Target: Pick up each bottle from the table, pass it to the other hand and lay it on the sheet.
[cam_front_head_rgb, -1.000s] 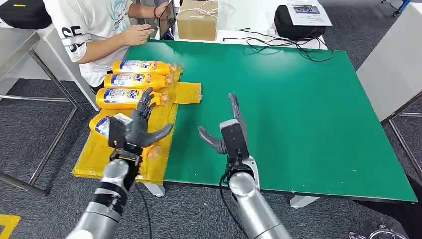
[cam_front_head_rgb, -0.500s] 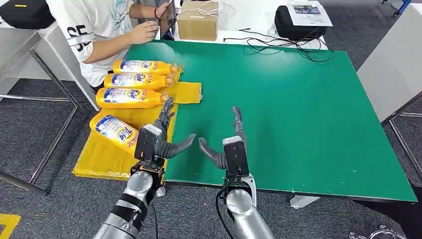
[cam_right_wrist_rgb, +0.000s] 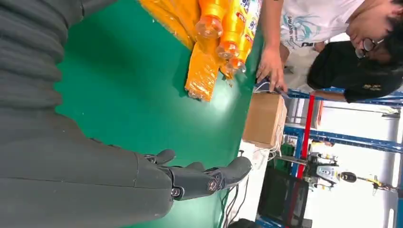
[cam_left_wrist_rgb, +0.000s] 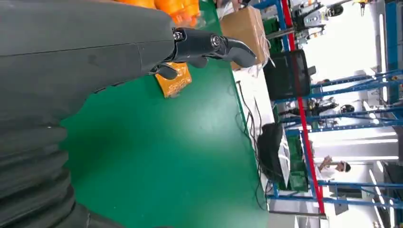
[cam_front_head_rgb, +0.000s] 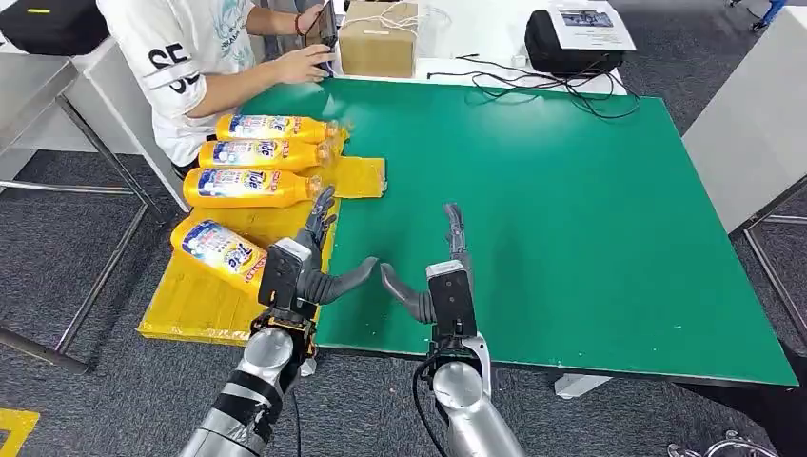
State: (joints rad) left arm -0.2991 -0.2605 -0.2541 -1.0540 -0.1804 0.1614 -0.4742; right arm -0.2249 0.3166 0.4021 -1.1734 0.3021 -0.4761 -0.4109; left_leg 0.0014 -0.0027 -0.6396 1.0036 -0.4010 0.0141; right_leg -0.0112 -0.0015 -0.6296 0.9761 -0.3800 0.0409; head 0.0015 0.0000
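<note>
Both the left hand and right hand hover empty, fingers apart, above the green bench, four bottles on the yellow sheet beside the left fingers.

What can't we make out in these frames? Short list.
- Cap end of the nearest bottle: head view, the left hand covers it.
- Near part of the yellow sheet: head view, the left forearm hides it.
- Fine print on the bottle labels: too small to read in the head view, cut off by the edge in the right wrist view.
- Right hand: fingers are apart, nothing in it; its palm side faces away.
</note>
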